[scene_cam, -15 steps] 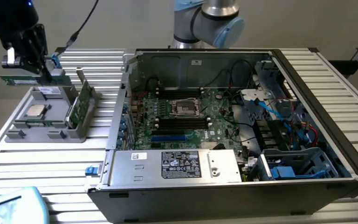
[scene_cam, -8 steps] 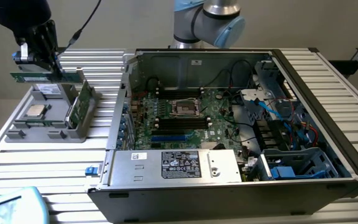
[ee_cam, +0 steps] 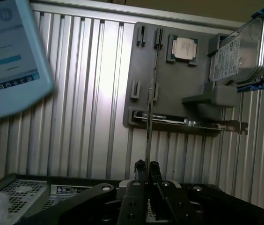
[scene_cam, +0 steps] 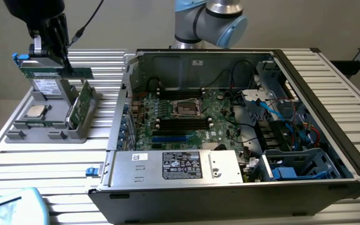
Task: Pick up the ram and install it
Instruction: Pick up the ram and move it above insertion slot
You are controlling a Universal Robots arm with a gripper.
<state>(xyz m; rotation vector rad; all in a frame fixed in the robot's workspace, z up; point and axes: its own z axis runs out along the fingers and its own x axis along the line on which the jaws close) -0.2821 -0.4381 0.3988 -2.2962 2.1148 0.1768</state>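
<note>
My gripper (scene_cam: 64, 69) hangs over the grey parts holder (scene_cam: 26, 133) at the exterior view's left and is shut on the ram (scene_cam: 84, 73). The ram is a slim dark green stick, held level and lifted just above the holder. In the wrist view the ram (ee_cam: 149, 126) appears edge-on as a thin line running out from between the two black fingers (ee_cam: 154, 169) of the gripper (ee_cam: 147, 167), with the holder (ee_cam: 141, 65) beneath it. The open computer case (scene_cam: 327, 140) lies to the exterior view's right, its motherboard (scene_cam: 221, 110) showing dark memory slots (scene_cam: 183, 123).
On the holder sit a silver processor chip (scene_cam: 35, 111), an upright green circuit card (scene_cam: 80, 105) and a hard drive (scene_cam: 45, 86) with blue clips. A teach pendant (scene_cam: 5, 206) lies at the table's near corner. The case's left wall (scene_cam: 122, 112) and power supply (scene_cam: 174, 166) border the motherboard.
</note>
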